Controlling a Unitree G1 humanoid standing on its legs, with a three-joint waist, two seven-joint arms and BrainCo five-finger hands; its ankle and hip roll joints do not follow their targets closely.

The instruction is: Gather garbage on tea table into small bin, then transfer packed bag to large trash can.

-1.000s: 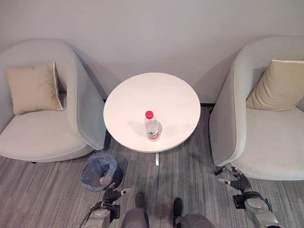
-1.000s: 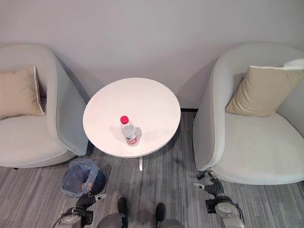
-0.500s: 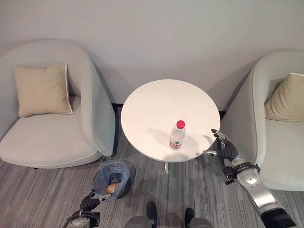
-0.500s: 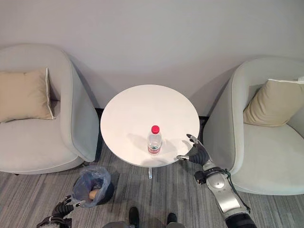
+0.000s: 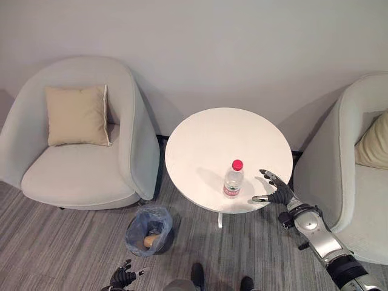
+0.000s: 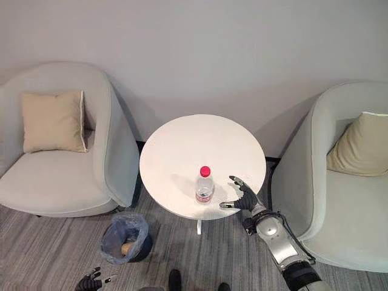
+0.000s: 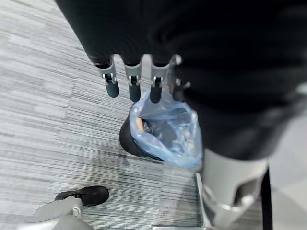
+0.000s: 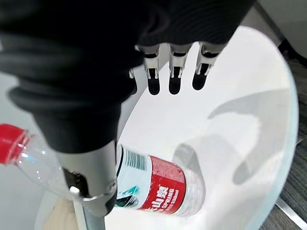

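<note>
Low at about seven o'clock, the left hand hangs idle with fingers spread and empty, near the small bin with its blue bag, which stands on the floor at the desk's eight o'clock. Already something tan lies inside the bin. On the round white desk a plastic bottle stands upright toward the five o'clock edge, red cap up. Just at its three o'clock the right hand is spread wide, thumb toward the bottle, not touching it.

Risk, as I judge it: the bottle looks empty and light, and tall for its base, so a fingertip arriving before the thumb could tip it and roll it off the near edge. A loose hold on smooth plastic could also let it slip during the carry to the bin.
</note>
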